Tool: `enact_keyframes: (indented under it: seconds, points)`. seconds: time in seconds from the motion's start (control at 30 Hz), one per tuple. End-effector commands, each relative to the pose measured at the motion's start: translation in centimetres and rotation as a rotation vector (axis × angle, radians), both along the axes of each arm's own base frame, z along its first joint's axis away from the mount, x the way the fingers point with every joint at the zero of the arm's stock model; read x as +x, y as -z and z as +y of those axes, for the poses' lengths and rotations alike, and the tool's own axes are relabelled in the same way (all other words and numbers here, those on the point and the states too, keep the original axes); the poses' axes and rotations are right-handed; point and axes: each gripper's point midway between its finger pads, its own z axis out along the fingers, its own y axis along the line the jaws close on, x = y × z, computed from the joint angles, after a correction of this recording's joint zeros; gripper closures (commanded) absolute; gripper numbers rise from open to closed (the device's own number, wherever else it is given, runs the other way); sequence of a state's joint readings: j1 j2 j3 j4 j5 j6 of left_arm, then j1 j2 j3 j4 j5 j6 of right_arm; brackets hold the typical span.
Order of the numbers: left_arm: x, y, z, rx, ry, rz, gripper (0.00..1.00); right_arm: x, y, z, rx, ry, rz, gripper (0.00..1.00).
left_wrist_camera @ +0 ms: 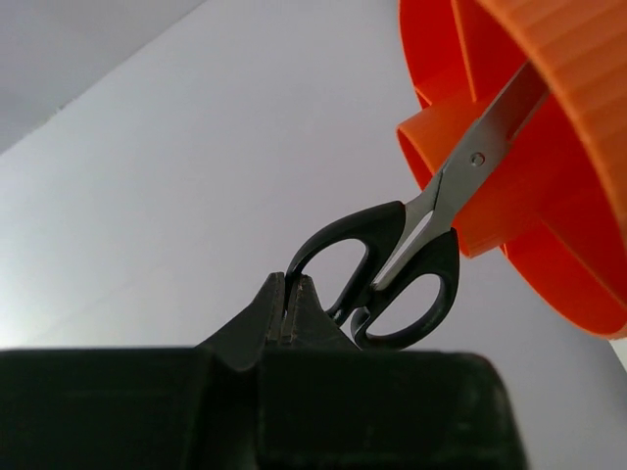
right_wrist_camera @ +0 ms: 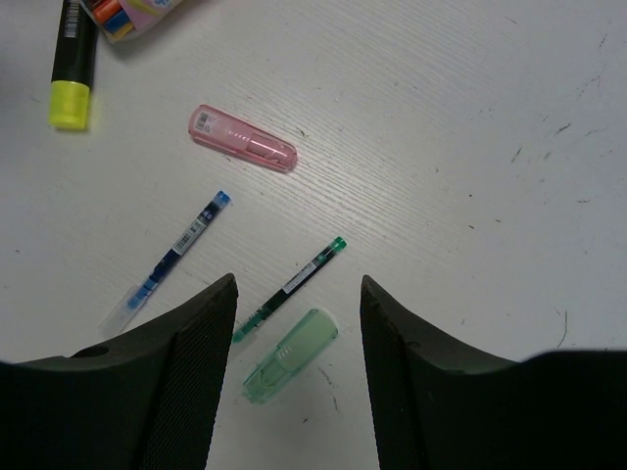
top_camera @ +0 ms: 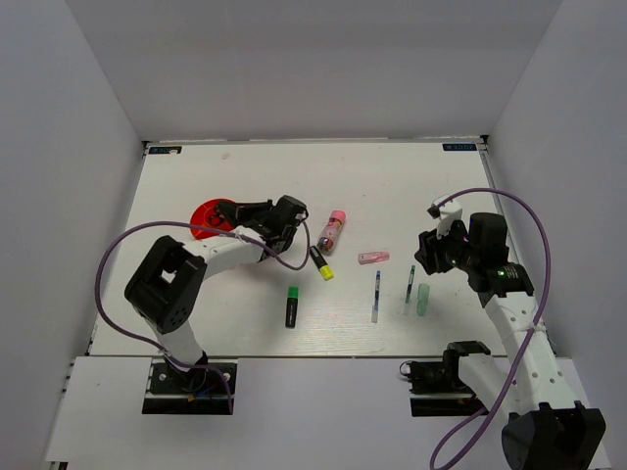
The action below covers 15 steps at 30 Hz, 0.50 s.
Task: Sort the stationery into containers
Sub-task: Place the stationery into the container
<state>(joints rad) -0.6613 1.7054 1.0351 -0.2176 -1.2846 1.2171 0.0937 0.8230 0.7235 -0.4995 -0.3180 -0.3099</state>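
In the left wrist view my left gripper (left_wrist_camera: 291, 280) is shut on the rim of one black handle loop of the scissors (left_wrist_camera: 411, 257). Their blades point up into the red-orange container (left_wrist_camera: 549, 186). From above, that gripper (top_camera: 239, 216) sits at the container (top_camera: 208, 219). My right gripper (right_wrist_camera: 299, 286) is open above the table, over a pale-green cap (right_wrist_camera: 290, 354) and a green-tipped pen (right_wrist_camera: 291, 282). A blue pen (right_wrist_camera: 171, 259), a pink eraser (right_wrist_camera: 242, 138) and a yellow-capped highlighter (right_wrist_camera: 71, 59) lie further away.
A green-capped highlighter (top_camera: 292, 305) and a pink-capped clear tube of coloured pieces lie mid-table. White walls close in the left, right and back sides. The left arm's purple cable (top_camera: 147, 230) loops over the table's left part.
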Motion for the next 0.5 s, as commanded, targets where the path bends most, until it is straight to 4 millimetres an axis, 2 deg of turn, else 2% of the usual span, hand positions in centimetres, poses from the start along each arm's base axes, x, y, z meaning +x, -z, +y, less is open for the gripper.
enact_keyframes:
  seconds: [0.0, 0.07, 0.1, 0.13, 0.2, 0.23, 0.3, 0.33, 0.43, 0.47]
  points:
    - [0.2, -0.4, -0.8, 0.016, 0.010, -0.040, 0.95, -0.1, -0.9, 0.4, 0.022, -0.017, -0.023, 0.43]
    - [0.4, -0.7, -1.1, 0.043, 0.025, -0.035, 0.92, -0.1, -0.9, 0.4, 0.022, -0.017, -0.026, 0.43]
    - [0.3, 0.0, -1.3, 0.057, 0.036, -0.024, 0.90, -0.1, -0.9, 0.3, 0.021, -0.013, -0.023, 0.43]
    - [0.5, -0.3, -1.6, 0.027, 0.039, -0.068, 0.87, -0.1, -0.9, 0.4, 0.022, -0.016, -0.026, 0.43]
    - [0.5, 0.1, -2.0, 0.081, 0.063, -0.028, 0.81, -0.3, -0.8, 0.4, 0.022, -0.019, -0.022, 0.43]
    - [0.5, 0.0, -2.1, 0.064, 0.064, -0.056, 0.71, -0.2, -0.9, 0.4, 0.023, -0.019, -0.026, 0.43]
    - [0.6, 0.1, -2.3, 0.081, 0.069, -0.050, 0.56, -0.2, -0.9, 0.5, 0.023, -0.018, -0.022, 0.43]
    - [0.6, 0.0, -2.4, 0.080, 0.071, -0.056, 0.42, -0.2, -0.9, 0.4, 0.023, -0.017, -0.024, 0.43]
    - [0.7, -0.4, -2.5, 0.094, 0.068, -0.060, 0.31, -0.2, -1.0, 0.5, 0.024, -0.021, -0.029, 0.43]
    - [0.7, -0.8, -2.7, 0.076, 0.068, -0.091, 0.23, -0.2, -0.9, 0.5, 0.025, -0.019, -0.024, 0.43]
